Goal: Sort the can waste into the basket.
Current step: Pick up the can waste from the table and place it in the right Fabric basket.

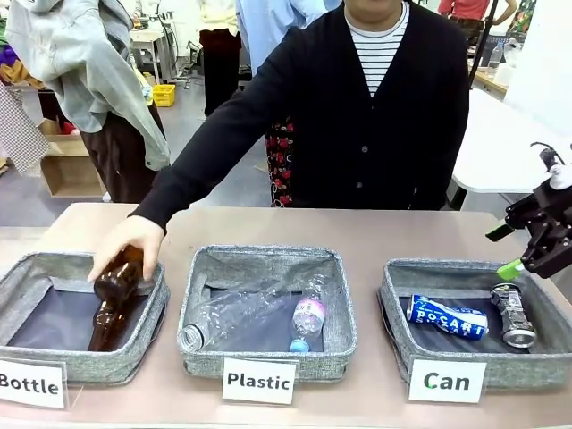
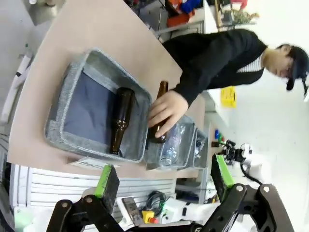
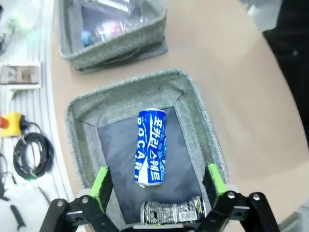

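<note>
**Both cans lying in the Can basket**

Right gripper (image 3: 157, 186) is hovering over the Can basket (image 3: 77, 145), fingers apart and gripping nothing. Blue POCARI can (image 3: 150, 146) and dented grey can (image 3: 174, 211) are lying on the basket's dark base, just beside each other. Left gripper (image 2: 164, 180) is also hanging open, above the desk (image 2: 91, 24). Person's hand (image 1: 130, 241) is holding a brown bottle (image 1: 112, 295) tilted into the Bottle basket (image 1: 54, 264).

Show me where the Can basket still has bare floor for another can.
In the Can basket, the dark base is bare in strips along both side walls. The near end is crowded: the dented can lies crosswise below the open right gripper.
</note>
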### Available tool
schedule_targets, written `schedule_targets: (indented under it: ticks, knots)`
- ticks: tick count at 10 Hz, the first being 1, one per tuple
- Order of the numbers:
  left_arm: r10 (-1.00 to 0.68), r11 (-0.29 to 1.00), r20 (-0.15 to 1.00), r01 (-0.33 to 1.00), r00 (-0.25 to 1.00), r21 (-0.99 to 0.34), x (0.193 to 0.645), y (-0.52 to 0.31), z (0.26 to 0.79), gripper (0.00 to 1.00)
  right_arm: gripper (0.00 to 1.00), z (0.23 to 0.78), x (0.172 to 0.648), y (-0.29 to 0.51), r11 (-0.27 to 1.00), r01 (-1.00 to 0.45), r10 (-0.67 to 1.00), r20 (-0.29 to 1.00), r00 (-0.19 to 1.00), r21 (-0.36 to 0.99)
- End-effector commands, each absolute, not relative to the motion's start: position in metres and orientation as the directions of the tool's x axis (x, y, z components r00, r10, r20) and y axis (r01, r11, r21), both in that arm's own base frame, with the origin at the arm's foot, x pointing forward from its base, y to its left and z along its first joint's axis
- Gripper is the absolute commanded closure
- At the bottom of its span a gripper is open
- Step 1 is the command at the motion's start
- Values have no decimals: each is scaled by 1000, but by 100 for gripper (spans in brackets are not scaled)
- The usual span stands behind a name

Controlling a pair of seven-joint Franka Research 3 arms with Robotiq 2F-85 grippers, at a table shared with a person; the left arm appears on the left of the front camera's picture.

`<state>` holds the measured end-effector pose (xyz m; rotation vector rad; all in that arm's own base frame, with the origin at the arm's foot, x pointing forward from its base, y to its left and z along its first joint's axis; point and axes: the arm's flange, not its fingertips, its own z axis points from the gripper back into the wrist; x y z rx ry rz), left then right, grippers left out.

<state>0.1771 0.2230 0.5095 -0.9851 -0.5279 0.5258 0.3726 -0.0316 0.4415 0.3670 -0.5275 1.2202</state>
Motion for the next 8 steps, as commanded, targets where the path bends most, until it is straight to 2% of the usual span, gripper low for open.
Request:
schedule_targets:
  ticks: [1, 2, 4, 5, 6, 7, 8]
  knots:
    - [641, 415, 169, -153, 749, -897, 182, 210, 497, 0, 0, 445, 384, -38, 321, -947, 755, 601, 261, 9]
    - [626, 424, 177, -142, 759, -894, 186, 205, 500, 0, 0, 446, 385, -36, 348, -937, 743, 600, 295, 29]
    - [576, 461, 203, -109, 792, -881, 204, 189, 511, 0, 0, 452, 384, -33, 418, -877, 627, 623, 468, 238]
    - [541, 481, 220, -84, 812, -873, 218, 175, 516, 0, 0, 460, 383, -31, 442, -761, 440, 624, 646, 476]
    - [469, 509, 238, -40, 851, -860, 238, 152, 520, 0, 0, 468, 391, -30, 481, -591, 216, 566, 796, 647]
    - [420, 532, 238, -25, 876, -846, 253, 134, 520, 0, 0, 473, 395, -33, 435, -458, 118, 455, 883, 776]
    - [395, 567, 229, -40, 889, -822, 267, 120, 521, 0, 0, 478, 401, -41, 336, -332, 32, 341, 939, 882]
